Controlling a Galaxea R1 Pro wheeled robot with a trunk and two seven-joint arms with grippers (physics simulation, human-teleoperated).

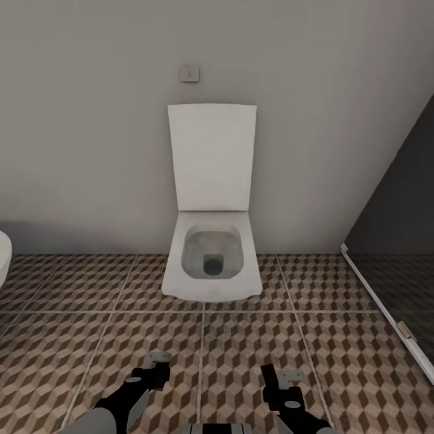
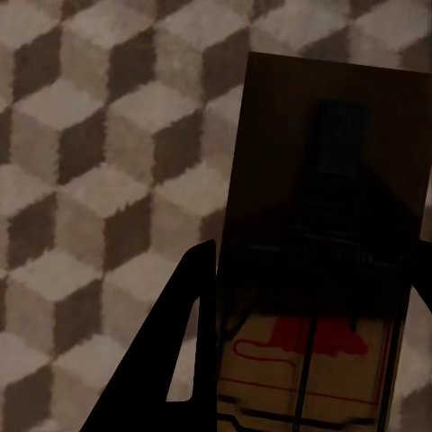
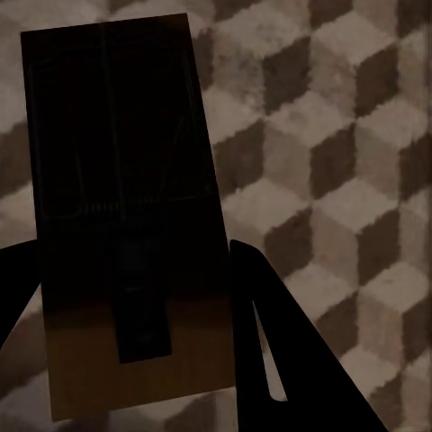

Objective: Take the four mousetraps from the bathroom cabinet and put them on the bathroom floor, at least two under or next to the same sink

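Each gripper carries a mousetrap: the left gripper (image 2: 306, 360) has its fingers clamped on one mousetrap (image 2: 319, 261), the right gripper (image 3: 126, 306) on another mousetrap (image 3: 121, 207), both above the bathroom floor (image 1: 72, 337). Ahead stands a toilet (image 1: 212, 259), not the sink. Best to turn towards the sink first, then lower each trap flat beside it before letting go.

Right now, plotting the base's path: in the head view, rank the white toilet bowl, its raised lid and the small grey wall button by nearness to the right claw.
1. White toilet bowl, ahead on the floor.
2. Raised white lid, against the wall behind.
3. Small grey wall button, highest, above the lid.
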